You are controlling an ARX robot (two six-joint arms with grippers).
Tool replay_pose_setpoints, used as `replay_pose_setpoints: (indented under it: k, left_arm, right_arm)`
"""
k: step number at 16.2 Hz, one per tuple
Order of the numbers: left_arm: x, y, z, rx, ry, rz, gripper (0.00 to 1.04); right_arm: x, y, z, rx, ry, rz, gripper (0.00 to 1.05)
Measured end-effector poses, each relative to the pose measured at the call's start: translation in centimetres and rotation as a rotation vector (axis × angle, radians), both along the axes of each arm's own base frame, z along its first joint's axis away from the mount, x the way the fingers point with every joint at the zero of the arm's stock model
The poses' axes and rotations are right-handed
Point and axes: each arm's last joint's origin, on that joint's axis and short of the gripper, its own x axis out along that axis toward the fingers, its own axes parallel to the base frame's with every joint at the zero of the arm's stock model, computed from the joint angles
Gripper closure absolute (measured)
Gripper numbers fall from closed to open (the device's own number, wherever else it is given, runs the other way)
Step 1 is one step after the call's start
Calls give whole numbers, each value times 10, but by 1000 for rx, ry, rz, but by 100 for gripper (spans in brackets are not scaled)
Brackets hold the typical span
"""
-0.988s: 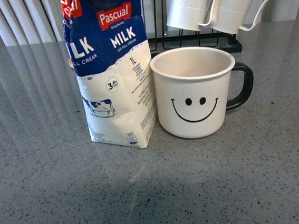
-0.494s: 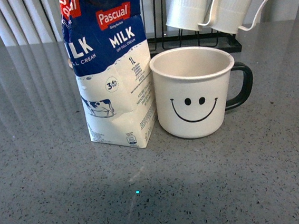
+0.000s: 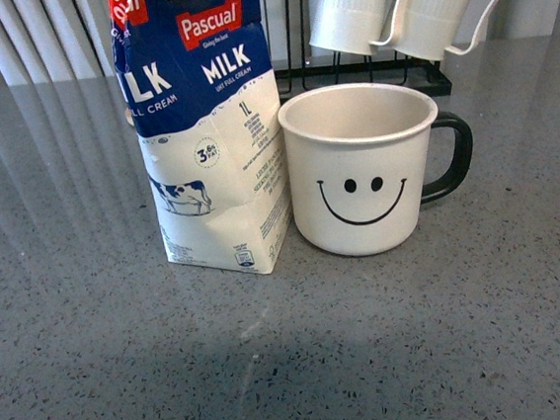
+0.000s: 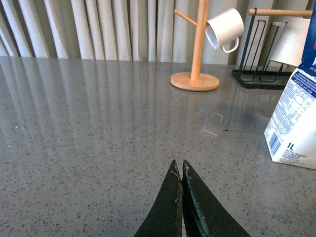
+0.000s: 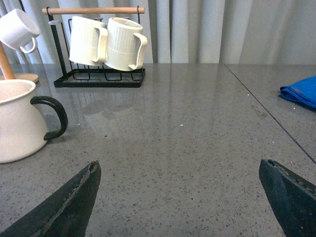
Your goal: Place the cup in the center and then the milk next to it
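Note:
The cup (image 3: 361, 167), off-white with a black smiley face and black handle, stands upright in the middle of the grey counter. The milk (image 3: 208, 128), a blue and white Pascual carton, stands upright right beside it on its left, almost touching. Neither arm shows in the front view. My left gripper (image 4: 178, 165) is shut and empty, low over bare counter, with the carton's corner (image 4: 296, 123) off to one side. My right gripper (image 5: 180, 168) is open and empty over bare counter, with the cup (image 5: 17, 121) and its handle off to one side.
A black wire rack (image 3: 366, 73) holding two ribbed white mugs (image 3: 355, 9) stands behind the cup. A wooden mug tree (image 4: 197, 49) with a small white cup (image 4: 224, 28) stands at the back. A blue cloth (image 5: 301, 91) lies far to the right.
The front view has shifted slightly, so carton and cup sit a little higher in the picture. A small green light spot seen on the counter half a second ago is gone.

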Motion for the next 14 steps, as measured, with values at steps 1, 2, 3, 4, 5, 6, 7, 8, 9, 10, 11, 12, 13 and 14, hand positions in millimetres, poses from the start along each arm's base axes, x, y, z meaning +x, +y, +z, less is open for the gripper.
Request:
replay_pose_setpoints:
  k: [1, 2, 3, 4, 5, 6, 7, 8, 9, 10, 11, 12, 13, 14]
  left_arm:
    - [0, 0, 0, -1, 0, 0, 103]
    - [0, 0, 0, 0, 0, 0, 94]
    - [0, 0, 0, 0, 0, 0, 83]
    - [0, 0, 0, 0, 0, 0, 69]
    - [0, 0, 0, 0, 0, 0, 56]
    - [0, 0, 0, 0, 0, 0, 45]
    - [0, 0, 0, 0, 0, 0, 34]
    - [0, 0, 0, 0, 0, 0, 23]
    - [0, 0, 0, 0, 0, 0, 11]
    - [0, 0, 0, 1, 0, 0, 6]
    - [0, 0, 0, 1, 0, 0, 7]
    - [0, 0, 0, 1, 0, 0, 7]
    - [0, 0, 0, 1, 0, 0, 7]
    - [0, 0, 0, 1, 0, 0, 7]
  right_arm:
    - [0, 0, 0, 0, 0, 0, 7]
    - [0, 0, 0, 0, 0, 0, 7]
    - [0, 0, 0, 0, 0, 0, 7]
    - [0, 0, 0, 0, 0, 0, 7]
    - [0, 0, 0, 0, 0, 0, 7]
    - [0, 0, 0, 0, 0, 0, 7]
    - [0, 0, 0, 0, 0, 0, 7]
    - [0, 0, 0, 0, 0, 0, 7]
    - [0, 0, 0, 0, 0, 0, 7]
    - [0, 0, 0, 0, 0, 0, 7]
    - [0, 0, 0, 0, 0, 0, 7]
    - [0, 0, 0, 0, 0, 0, 7]
    - [0, 0, 0, 0, 0, 0, 7]
    - [0, 0, 0, 0, 0, 0, 7]
